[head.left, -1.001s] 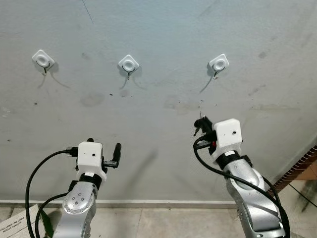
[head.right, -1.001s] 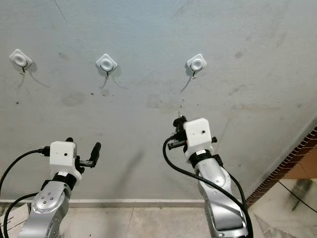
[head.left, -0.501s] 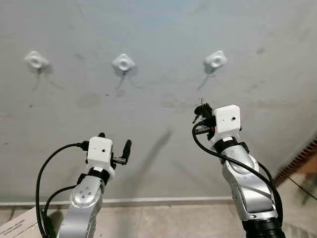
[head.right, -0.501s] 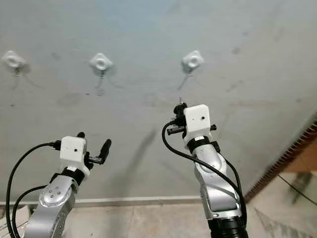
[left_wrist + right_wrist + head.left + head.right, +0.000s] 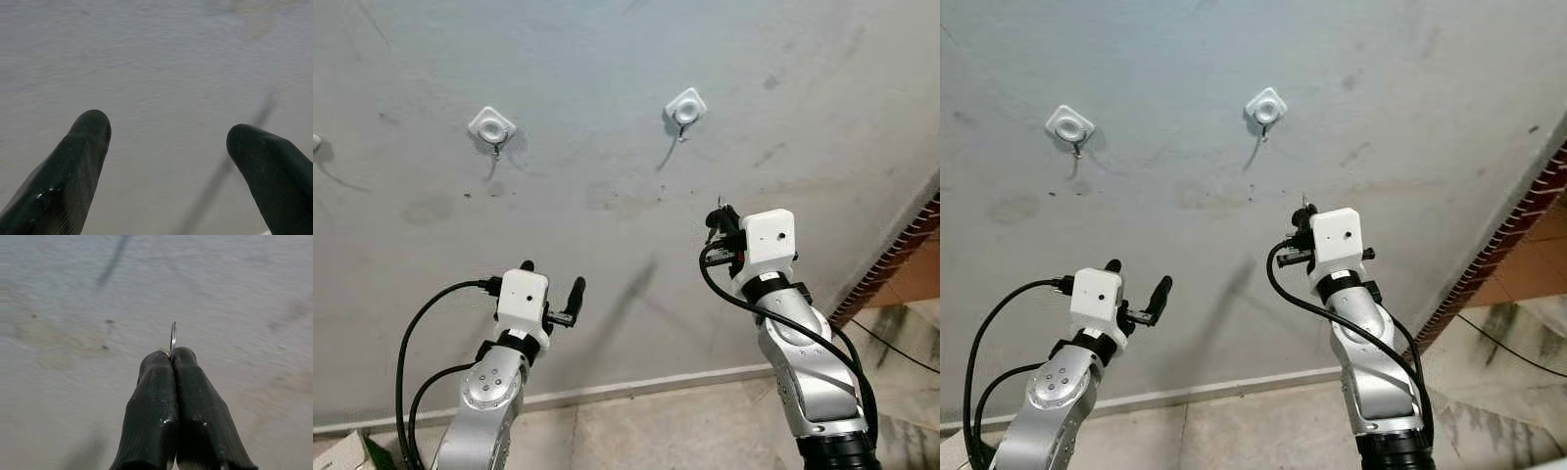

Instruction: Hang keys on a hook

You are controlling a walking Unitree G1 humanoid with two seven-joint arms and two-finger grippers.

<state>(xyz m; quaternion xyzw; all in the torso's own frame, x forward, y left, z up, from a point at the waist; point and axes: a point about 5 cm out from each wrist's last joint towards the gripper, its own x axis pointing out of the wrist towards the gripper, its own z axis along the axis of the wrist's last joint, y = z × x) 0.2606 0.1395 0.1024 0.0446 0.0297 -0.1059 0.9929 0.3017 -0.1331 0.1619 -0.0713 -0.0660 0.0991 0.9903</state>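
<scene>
Fingers [image 5: 168,406] pinch a key ring [image 5: 172,339] before a grey wall [image 5: 607,59].
Right gripper [image 5: 717,223] holds it below the nearest hook [image 5: 684,108] (well apart); left gripper [image 5: 166,166] spread, idle.

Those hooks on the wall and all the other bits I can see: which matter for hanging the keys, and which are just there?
Part of the job:
- key ring, pinched in the shut right gripper
- hook above that gripper

Just there:
- second hook
- left gripper, open and holding nothing
- brick edging
- black cable on the floor
</scene>
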